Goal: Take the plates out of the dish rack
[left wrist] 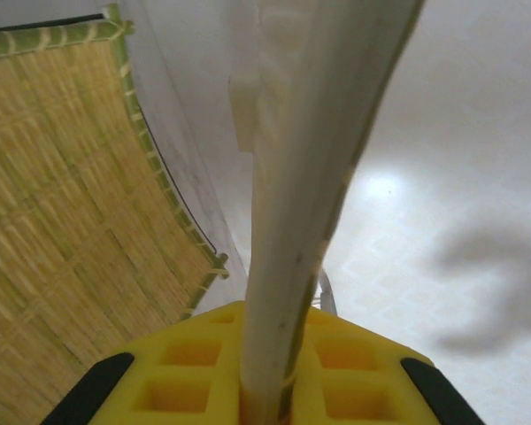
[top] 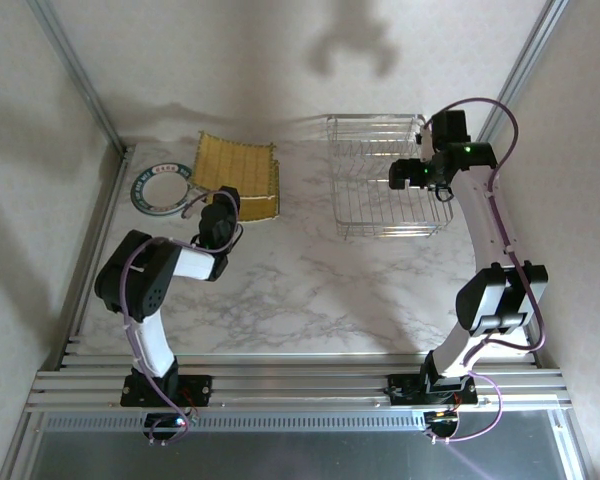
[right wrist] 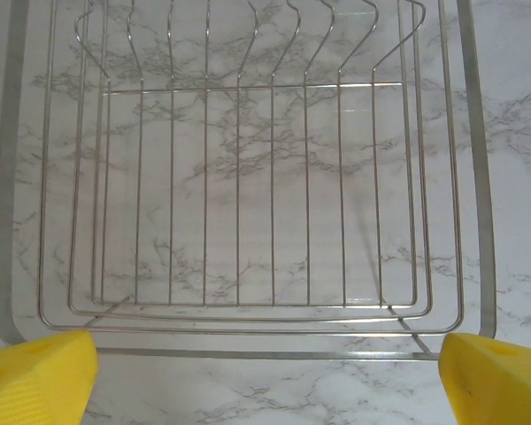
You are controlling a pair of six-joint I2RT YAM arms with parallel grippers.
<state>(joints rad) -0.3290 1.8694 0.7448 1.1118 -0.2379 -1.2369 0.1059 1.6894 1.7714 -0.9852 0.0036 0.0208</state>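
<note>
Left fingers [left wrist: 190, 367] clench a mustard square plate [left wrist: 292, 177] edge-on, just beside another mustard square plate [top: 237, 178] on my desk [top: 310, 290]. I see right fingers [right wrist: 35, 376] released above the dish rack [right wrist: 248, 195]; a teal-rimmed plate [top: 162, 188] lies far left.

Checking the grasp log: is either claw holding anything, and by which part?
The left claw clamps a mustard square plate by its rim, seen edge-on. The right claw is open over the dish rack, holding nothing.
</note>
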